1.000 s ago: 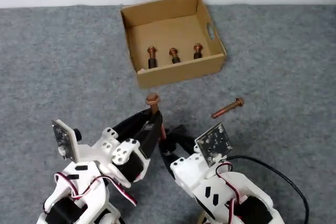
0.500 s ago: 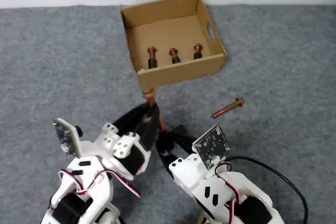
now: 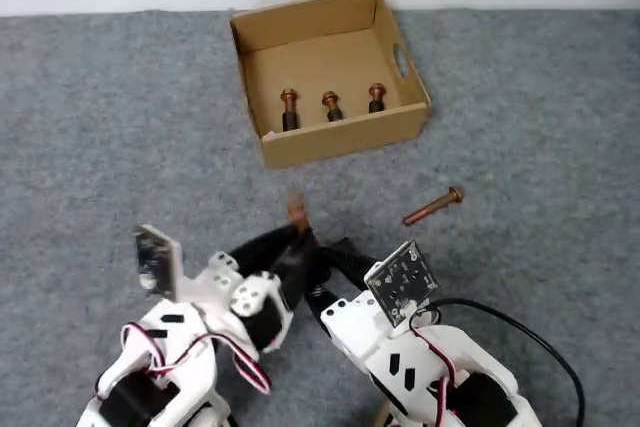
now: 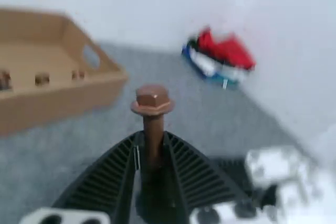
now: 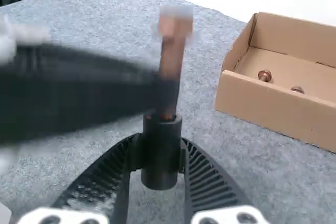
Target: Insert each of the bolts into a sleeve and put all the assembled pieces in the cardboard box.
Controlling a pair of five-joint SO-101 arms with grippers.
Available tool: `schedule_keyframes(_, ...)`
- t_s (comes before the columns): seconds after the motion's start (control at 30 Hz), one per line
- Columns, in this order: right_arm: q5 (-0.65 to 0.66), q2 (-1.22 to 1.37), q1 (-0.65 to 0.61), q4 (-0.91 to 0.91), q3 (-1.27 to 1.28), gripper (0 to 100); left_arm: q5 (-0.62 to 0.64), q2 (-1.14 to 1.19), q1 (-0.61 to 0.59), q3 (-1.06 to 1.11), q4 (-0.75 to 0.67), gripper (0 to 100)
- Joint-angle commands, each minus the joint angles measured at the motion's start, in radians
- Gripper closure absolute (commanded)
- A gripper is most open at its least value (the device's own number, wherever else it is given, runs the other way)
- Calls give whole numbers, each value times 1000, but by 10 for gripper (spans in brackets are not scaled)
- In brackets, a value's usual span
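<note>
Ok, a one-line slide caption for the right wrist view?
Right gripper holds a black sleeve upright; left gripper holds a copper bolt at its mouth, cardboard box beyond.

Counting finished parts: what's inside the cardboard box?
In the cardboard box, three bolt-in-sleeve pieces stand in a row by the near wall: left piece, middle piece, right piece. The near wall covers the floor strip right behind it.
</note>
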Motion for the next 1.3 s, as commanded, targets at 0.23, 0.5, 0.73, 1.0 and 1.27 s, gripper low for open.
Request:
schedule_keyframes(0.23,15,-8,-2,-27,-14,991,-132,11,34,-47,189,863)
schedule_keyframes(0.5,15,-8,18,-27,-14,991,-137,14,32,-171,315,773)
schedule_keyframes(0.73,11,-8,90,-27,-14,991,-127,12,-63,-274,358,776)
schedule_keyframes(1.0,-40,-7,291,-25,-20,991,-172,8,-304,-200,305,982)
schedule_keyframes(1.27,-41,125,483,22,-121,991,-390,6,-528,71,215,996)
